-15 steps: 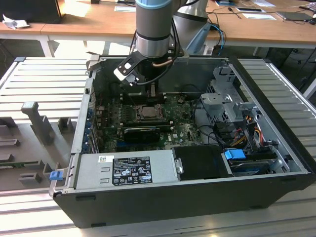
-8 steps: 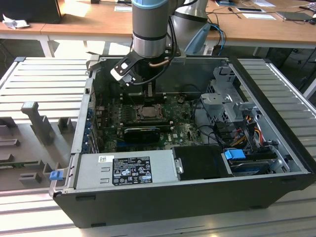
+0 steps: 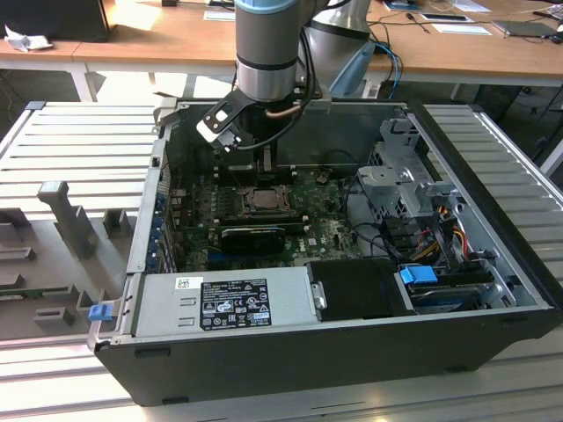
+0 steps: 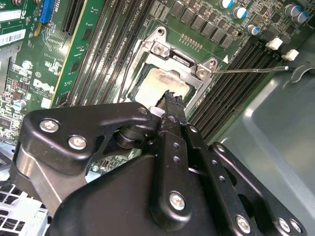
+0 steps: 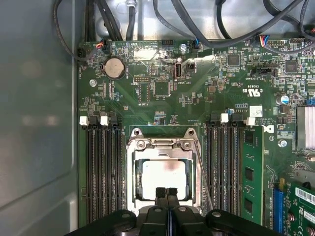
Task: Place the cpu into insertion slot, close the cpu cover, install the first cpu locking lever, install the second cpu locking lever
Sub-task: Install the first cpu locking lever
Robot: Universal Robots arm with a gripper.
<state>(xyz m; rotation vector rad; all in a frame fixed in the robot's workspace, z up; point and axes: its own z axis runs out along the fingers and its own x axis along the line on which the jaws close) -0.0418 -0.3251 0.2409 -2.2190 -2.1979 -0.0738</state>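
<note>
Both fingertips of the hand [image 5: 166, 192] are pressed together, empty, at the edge of the cpu cover [image 5: 160, 143], which lies over the cpu [image 5: 165, 176] seated in the insertion slot [image 5: 138, 182], so any push should land on frame metal, clear of the unlatched locking lever [image 4: 251, 70].

- arm [image 3: 268, 48] stands upright, with the wrist directly above the fingers.
- gripper [image 5: 166, 191] points down, both black fingertips [image 5: 159, 192] pressed together side by side.
</note>
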